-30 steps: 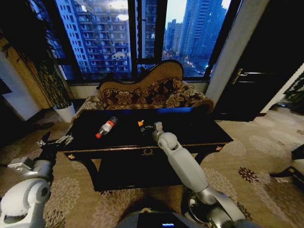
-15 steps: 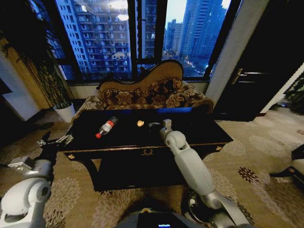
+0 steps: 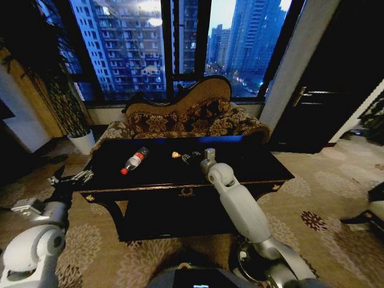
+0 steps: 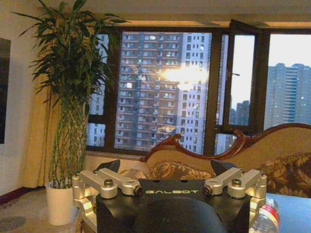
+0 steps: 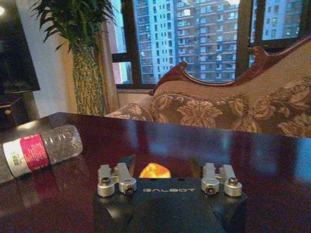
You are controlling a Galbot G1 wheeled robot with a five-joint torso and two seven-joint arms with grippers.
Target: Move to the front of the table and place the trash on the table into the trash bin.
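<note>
A high-rise living room or hotel lounge: a brown floral carved-wood sofa (image 3: pixel 192 117), floral patterned carpet (image 3: pixel 318 192), tall potted plant (image 4: pixel 70 97), and big windows (image 3: pixel 174 42) facing city towers.

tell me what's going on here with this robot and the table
A two-armed robot stands at the front of a black table with trash on it. Its right pincer is reached out over the tabletop, open, low and right beside a small orange scrap. A plastic bottle with a red label lies on its side farther to the robot's left, untouched. The left pincer hangs open off the table's left end, holding nothing. Nothing has been picked up yet.
</note>
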